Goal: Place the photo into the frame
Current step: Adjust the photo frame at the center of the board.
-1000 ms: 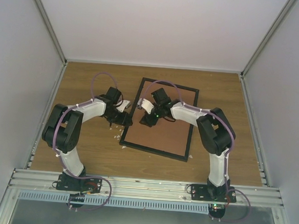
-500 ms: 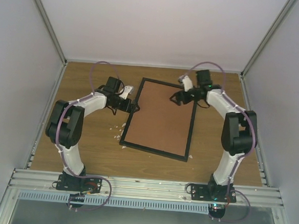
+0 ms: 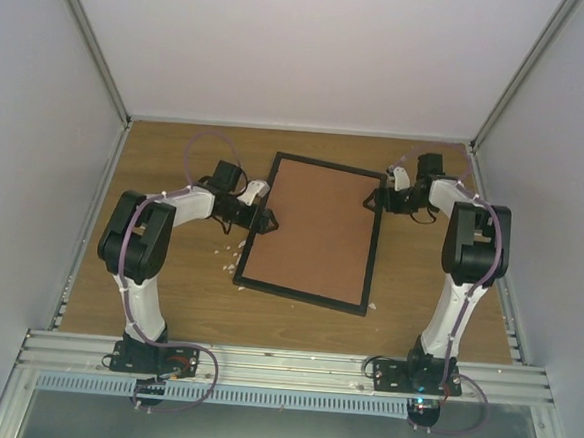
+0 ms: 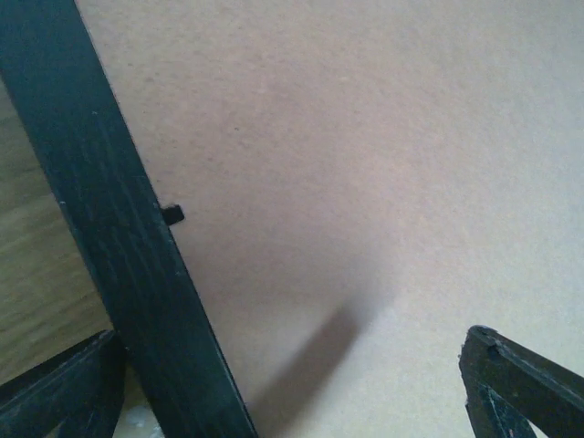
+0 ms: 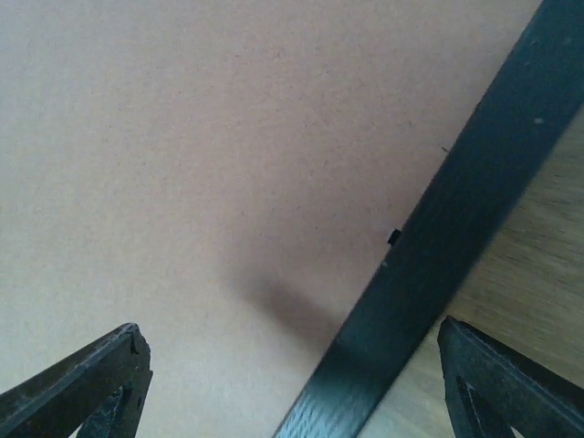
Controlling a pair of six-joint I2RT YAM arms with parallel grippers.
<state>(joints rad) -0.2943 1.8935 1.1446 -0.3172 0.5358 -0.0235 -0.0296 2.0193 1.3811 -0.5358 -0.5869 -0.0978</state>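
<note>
The black frame (image 3: 303, 295) lies flat on the wooden table with the brown backing board (image 3: 317, 226) filling it. The photo is hidden. My left gripper (image 3: 262, 220) is open and low over the frame's left rail (image 4: 109, 228); one finger sits outside the rail and the other over the board (image 4: 365, 137). My right gripper (image 3: 378, 200) is open over the right rail (image 5: 456, 210) near the far right corner, with the rail between its fingers. Nothing is held. A small black tab (image 4: 172, 214) sticks out from the left rail, and another tab (image 5: 393, 236) from the right rail.
White crumbs (image 3: 228, 250) lie on the table just left of the frame. Grey walls close the table in on three sides. A metal rail (image 3: 282, 364) with both arm bases runs along the near edge.
My right gripper swung from the middle of the backing board out to the frame's right rail. My left gripper shifted slightly at the left rail. Both have opened wider.
</note>
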